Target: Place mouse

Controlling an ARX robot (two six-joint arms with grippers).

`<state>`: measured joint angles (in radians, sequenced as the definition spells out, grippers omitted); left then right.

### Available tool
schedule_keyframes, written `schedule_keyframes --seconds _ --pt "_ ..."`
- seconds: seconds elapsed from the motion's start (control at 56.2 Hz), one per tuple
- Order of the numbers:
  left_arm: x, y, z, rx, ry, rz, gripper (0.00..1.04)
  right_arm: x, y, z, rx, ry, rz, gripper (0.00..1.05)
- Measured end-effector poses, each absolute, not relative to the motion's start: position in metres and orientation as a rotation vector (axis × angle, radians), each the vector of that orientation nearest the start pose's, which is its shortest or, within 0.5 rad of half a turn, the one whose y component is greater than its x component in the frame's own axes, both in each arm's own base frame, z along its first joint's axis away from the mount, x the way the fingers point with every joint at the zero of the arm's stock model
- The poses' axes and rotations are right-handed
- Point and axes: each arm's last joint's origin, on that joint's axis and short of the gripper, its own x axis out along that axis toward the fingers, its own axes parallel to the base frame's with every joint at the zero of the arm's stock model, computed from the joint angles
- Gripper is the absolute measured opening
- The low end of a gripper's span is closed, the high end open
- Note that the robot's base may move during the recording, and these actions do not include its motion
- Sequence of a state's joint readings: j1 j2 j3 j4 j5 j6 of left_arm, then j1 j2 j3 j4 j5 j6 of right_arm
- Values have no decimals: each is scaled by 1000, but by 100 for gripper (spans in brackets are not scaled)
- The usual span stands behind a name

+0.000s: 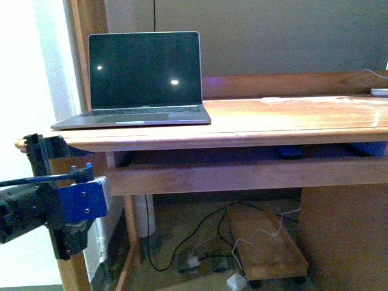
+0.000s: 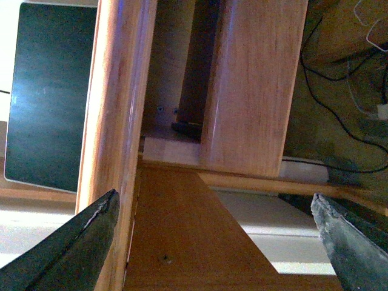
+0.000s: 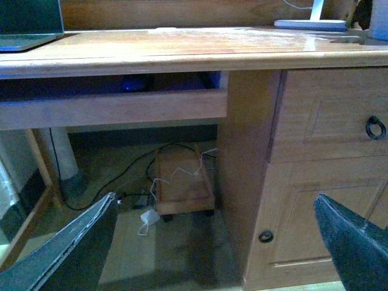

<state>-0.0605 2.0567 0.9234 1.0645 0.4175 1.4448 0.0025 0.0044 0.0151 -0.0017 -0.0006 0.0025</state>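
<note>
A small dark rounded thing (image 1: pixel 291 151) lies in the pull-out tray (image 1: pixel 242 174) under the desktop; it looks like the mouse, mostly hidden by the tray's front rail. It also shows in the right wrist view (image 3: pixel 134 85) and, dimly, in the left wrist view (image 2: pixel 185 127). My left gripper (image 2: pixel 215 203) is open and empty, low beside the desk's left leg (image 2: pixel 163 242). My right gripper (image 3: pixel 215 203) is open and empty, low in front of the desk, facing the gap under the tray. It is out of the front view.
An open laptop (image 1: pixel 142 79) with a dark screen stands on the wooden desk (image 1: pixel 291 118) at the left. A white disc (image 1: pixel 380 92) lies at the far right. Drawers (image 3: pixel 330 115) fill the desk's right side. Cables and a wheeled wooden stand (image 1: pixel 267 245) are on the floor.
</note>
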Motion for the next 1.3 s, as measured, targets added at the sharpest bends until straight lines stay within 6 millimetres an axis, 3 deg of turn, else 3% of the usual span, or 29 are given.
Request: schedule_keyframes --seconds 0.391,0.498,0.587,0.729,0.836,0.889,1.014,1.138,1.298 --pt "452 -59 112 1397 -324 -534 97 97 0 168 3 -9 3 97" --pt "461 -69 100 1384 -309 -587 97 97 0 168 3 -9 3 97" --pt "459 -76 102 1335 -225 -647 97 97 0 168 3 -9 3 97" --pt "437 -86 130 1081 54 -802 97 97 0 168 3 -9 3 97" --pt "407 -87 148 902 204 -935 97 97 0 168 3 -9 3 97" --pt "383 -90 155 791 269 -1028 97 97 0 168 3 -9 3 97" --pt "345 -100 171 562 331 -1152 97 97 0 168 3 -9 3 97" --pt "327 -99 190 300 357 -1095 97 97 0 168 3 -9 3 97" --pt "307 -94 255 -25 195 -966 97 97 0 168 3 -9 3 97"
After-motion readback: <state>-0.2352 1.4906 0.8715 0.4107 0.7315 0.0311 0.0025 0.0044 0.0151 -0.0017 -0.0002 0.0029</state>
